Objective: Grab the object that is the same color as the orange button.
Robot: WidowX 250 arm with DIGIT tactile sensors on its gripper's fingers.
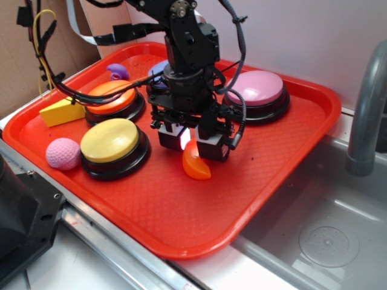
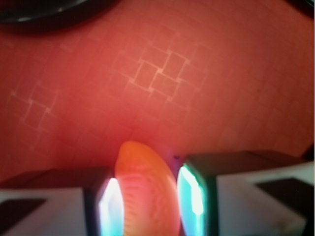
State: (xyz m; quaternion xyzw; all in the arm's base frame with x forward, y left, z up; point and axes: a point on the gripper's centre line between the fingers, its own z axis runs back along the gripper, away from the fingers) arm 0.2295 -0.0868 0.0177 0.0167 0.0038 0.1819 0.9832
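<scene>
The object, a small glossy orange crescent [image 1: 197, 163], stands on end between my gripper's [image 1: 192, 147] two fingers near the middle of the red tray [image 1: 151, 211]. In the wrist view the crescent [image 2: 146, 191] fills the gap, and both lit pads [image 2: 110, 209] press against its sides, so the gripper [image 2: 147, 206] is shut on it. Whether its lower tip touches the tray I cannot tell. The orange button [image 1: 112, 93], a dome on a black base, sits to the back left of the gripper.
A yellow-topped button [image 1: 110, 140] stands left of the gripper and a pink-topped one [image 1: 261, 88] at the back right. A yellow wedge [image 1: 60, 112], a pink ball [image 1: 63, 153] and a purple piece [image 1: 118, 71] lie along the tray's left side. A sink [image 1: 326, 235] and faucet [image 1: 366, 115] are on the right.
</scene>
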